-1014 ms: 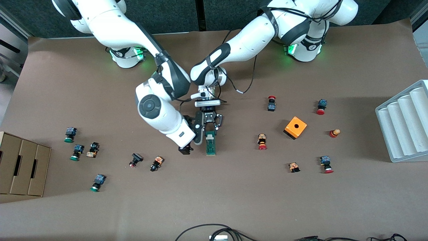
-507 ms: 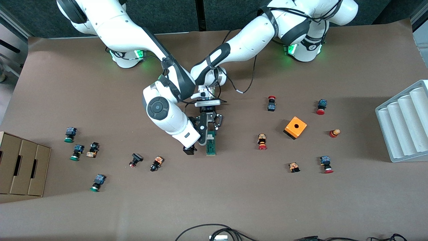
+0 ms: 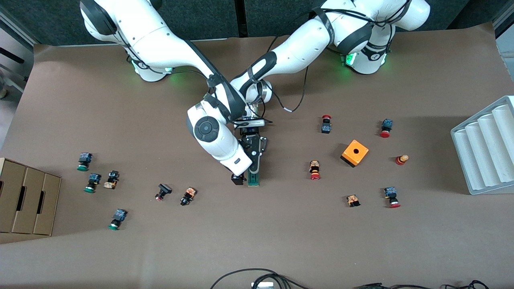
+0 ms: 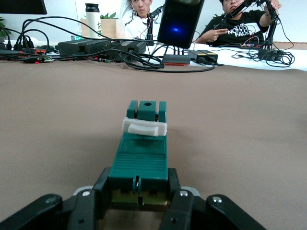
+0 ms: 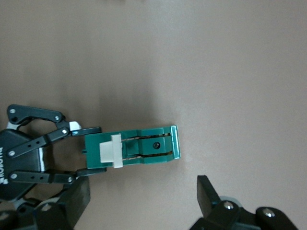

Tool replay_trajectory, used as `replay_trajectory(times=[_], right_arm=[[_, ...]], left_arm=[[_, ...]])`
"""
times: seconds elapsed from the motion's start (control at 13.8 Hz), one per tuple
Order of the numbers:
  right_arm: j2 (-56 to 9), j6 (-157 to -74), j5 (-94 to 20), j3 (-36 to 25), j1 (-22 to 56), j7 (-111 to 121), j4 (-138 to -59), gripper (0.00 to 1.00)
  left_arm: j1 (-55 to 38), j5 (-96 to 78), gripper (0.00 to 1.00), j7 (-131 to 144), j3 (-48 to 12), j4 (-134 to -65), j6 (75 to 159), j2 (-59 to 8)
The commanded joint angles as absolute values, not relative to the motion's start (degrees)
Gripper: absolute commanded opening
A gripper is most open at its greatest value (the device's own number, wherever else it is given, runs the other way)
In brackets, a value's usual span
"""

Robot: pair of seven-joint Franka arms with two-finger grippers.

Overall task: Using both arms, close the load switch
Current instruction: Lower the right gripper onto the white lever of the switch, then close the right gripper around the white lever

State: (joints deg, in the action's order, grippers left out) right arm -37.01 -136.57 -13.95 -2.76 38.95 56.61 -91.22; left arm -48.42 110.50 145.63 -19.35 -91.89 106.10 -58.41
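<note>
The dark-green load switch point(image 3: 253, 178) lies flat at mid-table, its white tab point(image 5: 109, 151) across the top near the held end. My left gripper point(image 4: 139, 197) is shut on one end of the load switch point(image 4: 142, 155), a finger pressed to each side. In the front view the left gripper point(image 3: 253, 154) is partly covered by the right hand. My right gripper point(image 3: 247, 169) hangs open just over the switch; in the right wrist view its gap point(image 5: 144, 201) holds only bare table alongside the load switch point(image 5: 144, 148).
An orange cube box point(image 3: 355, 153) and several small push buttons point(image 3: 315, 170) lie toward the left arm's end. More buttons point(image 3: 187, 196) and a cardboard box point(image 3: 28, 200) sit toward the right arm's end. A white ridged tray point(image 3: 486, 148) stands at the table's edge.
The right arm has swung toward the left arm's end, carrying its open gripper from beside the load switch to over it. The left gripper keeps its hold without moving.
</note>
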Motion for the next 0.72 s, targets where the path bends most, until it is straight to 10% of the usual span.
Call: replay_trajectory(times=[0.0,0.65], right_arm=[[-38.0,-138.8,-15.4,-3.5,39.8,57.0,-91.1,0.99],[-38.8,-142.9,-15.4,-3.6,41.6,55.6,-93.4,0.99]], left_arm=[[-48.4,110.2,0.50,147.7,-19.5,-92.2,107.0,-60.1],[-48.4,110.2,0.51,147.4,-19.5,-92.3,107.1,-60.1]])
